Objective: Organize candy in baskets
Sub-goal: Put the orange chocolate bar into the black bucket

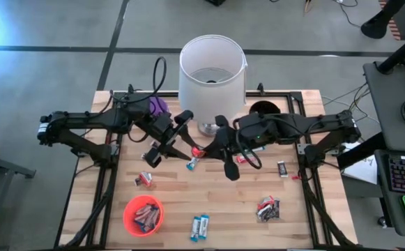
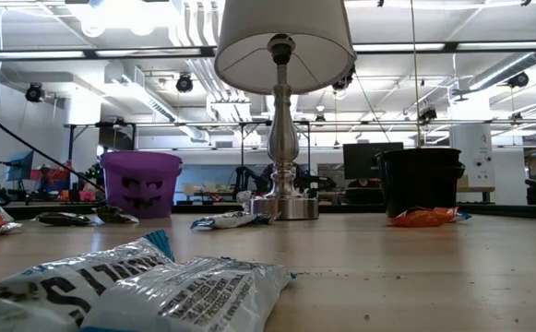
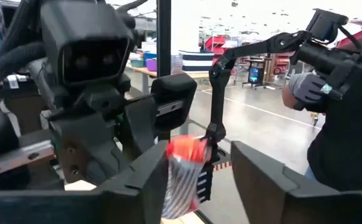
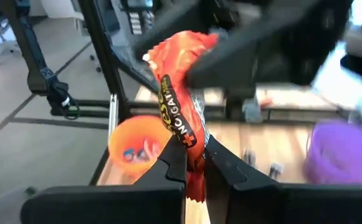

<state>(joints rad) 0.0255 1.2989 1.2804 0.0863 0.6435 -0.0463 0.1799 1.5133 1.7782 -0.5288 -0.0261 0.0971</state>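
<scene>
A red-wrapped candy (image 4: 179,93) hangs in the air over the table's middle, between my two grippers. My right gripper (image 4: 196,155), reaching in from the table's right, is shut on it. My left gripper (image 3: 199,158) faces it from the table's left, open, its fingers on either side of the candy's other end (image 3: 182,177). In the high view the two grippers meet at the candy (image 1: 199,151). The purple basket (image 1: 159,106) and the black basket (image 1: 263,109) stand at the far edge. The orange-red basket (image 1: 143,215), with candy in it, stands near left. My right gripper pinches the red candy between its two fingers, near one end of the wrapper (image 4: 192,146). The fingers come roughly level from the table's right. The rest of the bar sticks out past the fingertips toward my left gripper, clear of the table. My left gripper's fingers stand apart around the candy's far end; whether one touches it I cannot tell.
A big white lampshade (image 1: 212,77) on a metal base (image 2: 283,205) stands at the far middle, just behind the grippers. Loose candy lies on the table: blue-and-white bars (image 1: 200,226) (image 1: 194,164), a red one (image 1: 145,180), a dark one (image 1: 282,168), a small pile (image 1: 268,208).
</scene>
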